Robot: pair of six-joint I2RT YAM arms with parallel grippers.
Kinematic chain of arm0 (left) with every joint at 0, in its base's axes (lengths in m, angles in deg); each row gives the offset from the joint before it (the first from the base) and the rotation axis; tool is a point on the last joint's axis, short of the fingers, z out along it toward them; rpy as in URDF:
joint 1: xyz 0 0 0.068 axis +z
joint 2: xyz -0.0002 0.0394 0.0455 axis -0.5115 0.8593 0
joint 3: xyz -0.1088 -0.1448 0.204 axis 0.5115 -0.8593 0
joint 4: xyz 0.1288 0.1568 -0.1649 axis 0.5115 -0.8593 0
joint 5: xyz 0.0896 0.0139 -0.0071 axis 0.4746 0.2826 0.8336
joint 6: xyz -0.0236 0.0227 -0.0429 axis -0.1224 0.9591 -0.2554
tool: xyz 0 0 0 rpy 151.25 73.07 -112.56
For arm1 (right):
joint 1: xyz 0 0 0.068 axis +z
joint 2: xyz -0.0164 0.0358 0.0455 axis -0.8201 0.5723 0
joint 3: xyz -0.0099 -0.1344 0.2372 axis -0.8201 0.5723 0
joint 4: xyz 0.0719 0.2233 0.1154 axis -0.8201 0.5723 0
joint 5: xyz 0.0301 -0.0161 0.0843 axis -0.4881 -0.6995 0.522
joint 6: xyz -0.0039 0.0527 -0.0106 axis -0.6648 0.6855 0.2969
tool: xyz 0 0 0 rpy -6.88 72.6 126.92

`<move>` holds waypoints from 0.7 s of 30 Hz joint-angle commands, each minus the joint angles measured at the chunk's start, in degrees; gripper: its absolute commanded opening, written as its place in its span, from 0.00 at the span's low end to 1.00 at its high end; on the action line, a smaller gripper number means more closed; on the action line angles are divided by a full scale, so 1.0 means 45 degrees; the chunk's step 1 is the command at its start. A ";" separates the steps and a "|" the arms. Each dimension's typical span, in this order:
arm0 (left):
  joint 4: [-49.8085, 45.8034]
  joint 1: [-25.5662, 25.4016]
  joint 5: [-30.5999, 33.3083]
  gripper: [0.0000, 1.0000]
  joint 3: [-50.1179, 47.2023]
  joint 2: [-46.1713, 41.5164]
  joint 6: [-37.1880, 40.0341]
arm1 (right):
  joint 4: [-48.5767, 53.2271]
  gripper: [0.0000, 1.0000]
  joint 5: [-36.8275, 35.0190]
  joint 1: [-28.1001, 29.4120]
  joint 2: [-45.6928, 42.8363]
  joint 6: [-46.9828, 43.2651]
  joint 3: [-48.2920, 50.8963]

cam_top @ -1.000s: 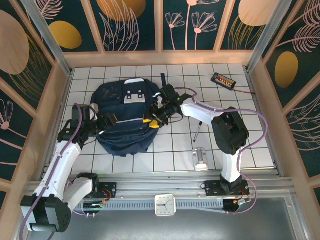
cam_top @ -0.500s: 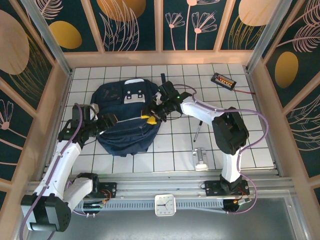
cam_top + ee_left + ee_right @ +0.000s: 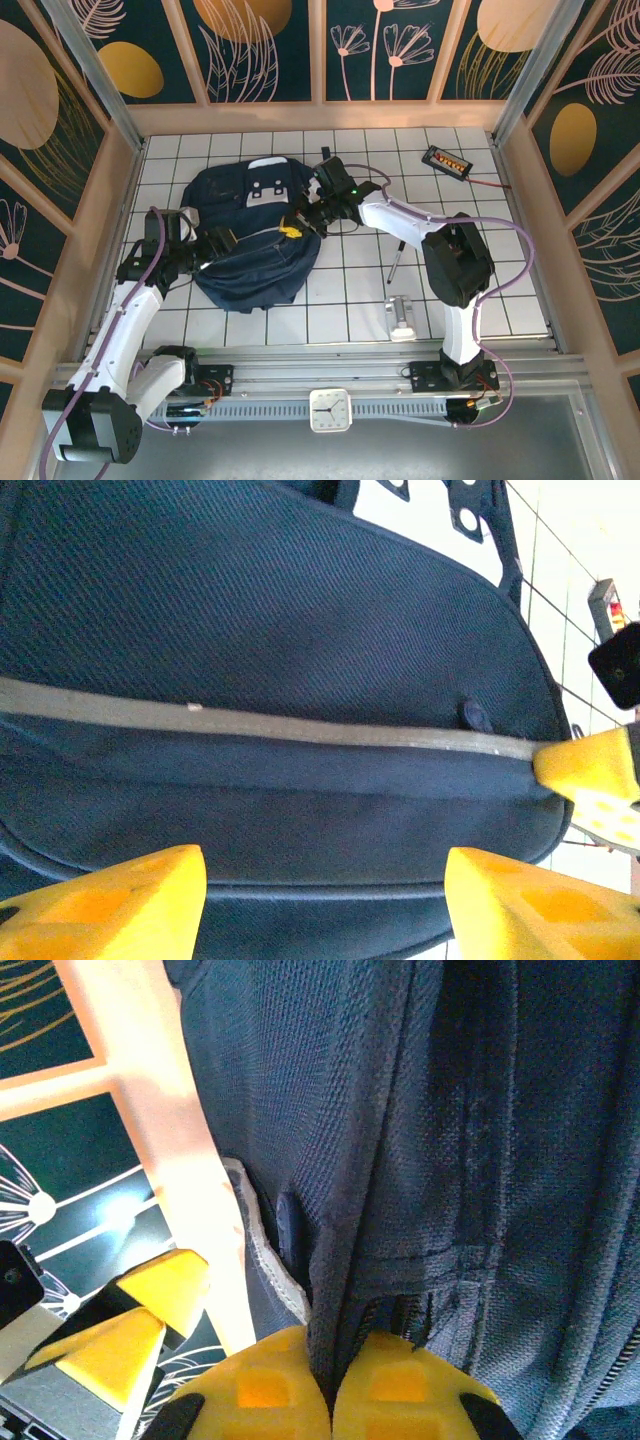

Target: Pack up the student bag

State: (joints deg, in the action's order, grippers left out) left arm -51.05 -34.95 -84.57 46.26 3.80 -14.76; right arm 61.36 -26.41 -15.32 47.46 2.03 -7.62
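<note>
Student bag (image 3: 245, 245) lies with its right edge pinched in right claw (image 3: 332, 1385).

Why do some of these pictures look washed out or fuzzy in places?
Top external view: even light, sharp, student bag clear. Left wrist view: white tiles top right blown out by glare; the near yellow fingers slightly soft. Right wrist view: wooden post overexposed, fingertips blurry, bag weave crisp.

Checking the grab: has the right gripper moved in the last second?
Yes. The right gripper slid left and away from the clock, further across the bag.
</note>
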 commanded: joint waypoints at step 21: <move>-0.1478 -0.5158 0.2113 0.55 0.2764 0.1996 -0.1652 | -0.2473 0.00 -0.0014 0.0540 0.0036 0.1597 -0.0290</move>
State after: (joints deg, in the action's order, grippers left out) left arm -54.92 -56.83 -78.80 55.96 11.04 -20.85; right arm 54.40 -26.74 -13.97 47.65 8.53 -7.62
